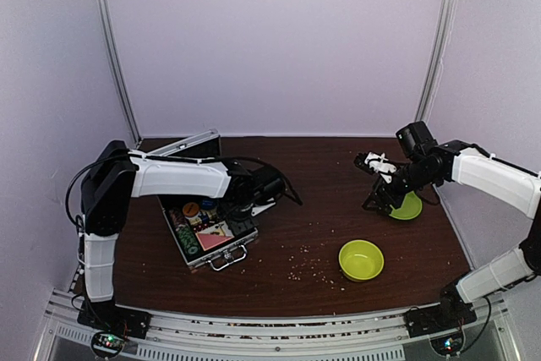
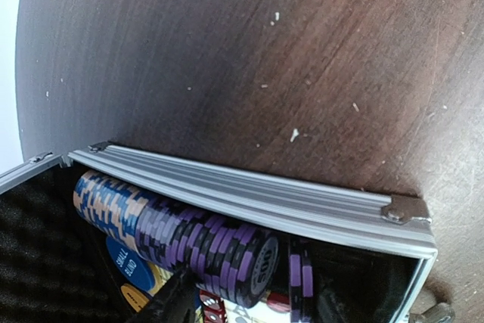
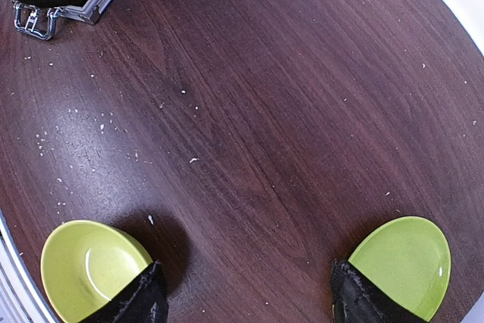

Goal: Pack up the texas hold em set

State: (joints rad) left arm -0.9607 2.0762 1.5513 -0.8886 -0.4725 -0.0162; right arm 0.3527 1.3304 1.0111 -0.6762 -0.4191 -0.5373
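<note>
Black fingertips (image 2: pixel 172 302) of the left gripper (image 2: pixel 253 291) sit lowest in its wrist view, parted and clamping nothing, poised inside the open silver case (image 2: pixel 249 198). Between them stands a pair of purple chips (image 2: pixel 300 281) on edge, touching neither finger as far as can be seen. Just beyond, a ribbed row of striped chips (image 2: pixel 181 236), orange-and-blue running into purple, lies on its side against the far wall. A glossy blue blind button (image 2: pixel 125 262) lies beneath that row, and dimpled black foam lining (image 2: pixel 38 247) is off to one side. Doing this step well likely means lifting straight up, so the fingers neither tip the loose pair nor catch the grooved aluminium rim. Past the rim spreads the dark wood-grain table (image 2: pixel 265 58), flecked with pale crumbs. Well away, the right gripper (image 3: pixel 246 300) hangs wide open and empty, with a smooth lime-green bowl (image 3: pixel 83 270) beside one finger and a lime-green plate (image 3: pixel 404 262) beside the other. The case's metal handle (image 3: pixel 32 20) lies far ahead of it.
</note>
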